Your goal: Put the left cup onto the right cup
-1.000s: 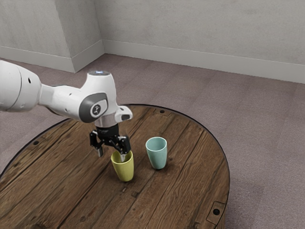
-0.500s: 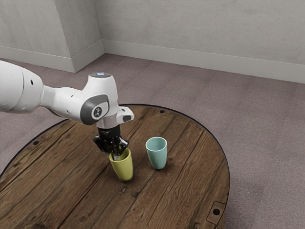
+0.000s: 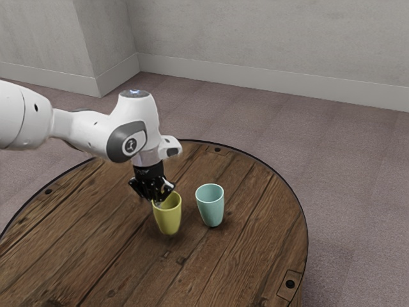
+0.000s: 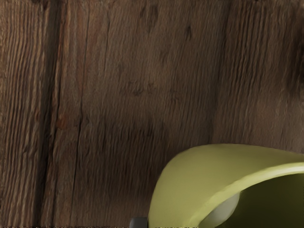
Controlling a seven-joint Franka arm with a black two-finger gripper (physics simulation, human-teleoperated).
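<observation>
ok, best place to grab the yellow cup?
The rim wall, from straight above, one finger inside and one outside: the yellow cup is upright with an open mouth. The hand pinches the rim's side away from the teal cup.

High side camera overlooks table; wrist camera hugs yellow cup.
</observation>
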